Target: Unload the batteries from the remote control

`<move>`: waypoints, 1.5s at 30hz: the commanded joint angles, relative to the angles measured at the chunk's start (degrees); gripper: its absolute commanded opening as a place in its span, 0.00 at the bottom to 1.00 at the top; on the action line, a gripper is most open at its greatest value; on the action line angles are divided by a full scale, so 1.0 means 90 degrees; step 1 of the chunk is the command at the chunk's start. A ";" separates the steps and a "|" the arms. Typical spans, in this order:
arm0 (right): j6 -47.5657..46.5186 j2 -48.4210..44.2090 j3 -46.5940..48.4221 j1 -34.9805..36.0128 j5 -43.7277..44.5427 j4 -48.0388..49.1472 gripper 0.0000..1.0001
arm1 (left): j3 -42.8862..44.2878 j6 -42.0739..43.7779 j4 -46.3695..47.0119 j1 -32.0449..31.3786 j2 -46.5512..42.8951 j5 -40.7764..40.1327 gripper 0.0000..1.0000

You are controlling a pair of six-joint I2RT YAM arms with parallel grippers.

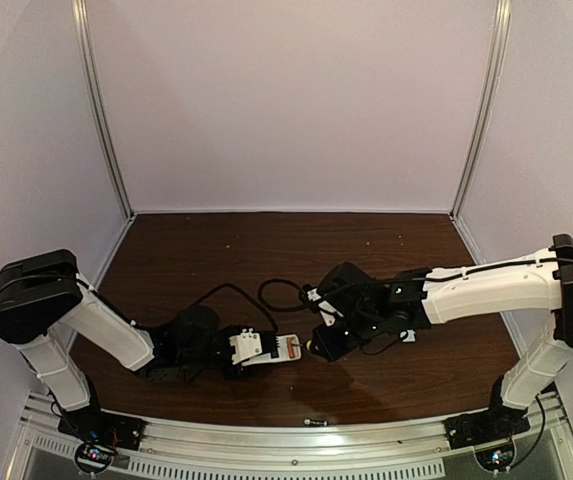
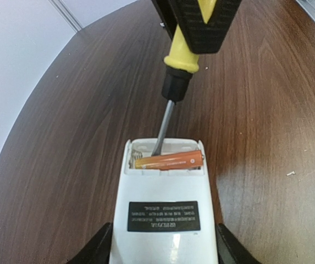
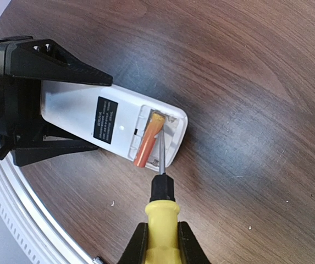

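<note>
Right wrist view: the right gripper (image 3: pixel 158 242) sits at the bottom centre of the frame, its two black fingers (image 3: pixel 138 245) clamped on the yellow plastic handle of a screwdriver (image 3: pixel 158 214) with a black collar and a thin steel shaft. The shaft points up the frame. Its tip sits inside the open compartment at the end of the flat white plastic remote control (image 3: pixel 69 107), touching or just beside a slim orange cylindrical battery (image 3: pixel 148 142) that lies slanted across that compartment. Only this one cell shows.

Further left in the frame, the left gripper (image 3: pixel 105 114) grips the remote control's other end, one black finger pressed on each long side.

From the left wrist view the battery crosses the centre of the frame, just above the remote control's black label. The screwdriver comes down from the upper centre, its tip behind the cell's left half.

From the top external view both grippers meet at the lower centre of the dark brown wood-grain table (image 1: pixel 266 250).
</note>
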 commanded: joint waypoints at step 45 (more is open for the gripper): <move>-0.0999 -0.0131 -0.0816 -0.0080 -0.0318 0.1178 0.00 | 0.0150 0.0022 0.0445 -0.0025 -0.0011 -0.0151 0.00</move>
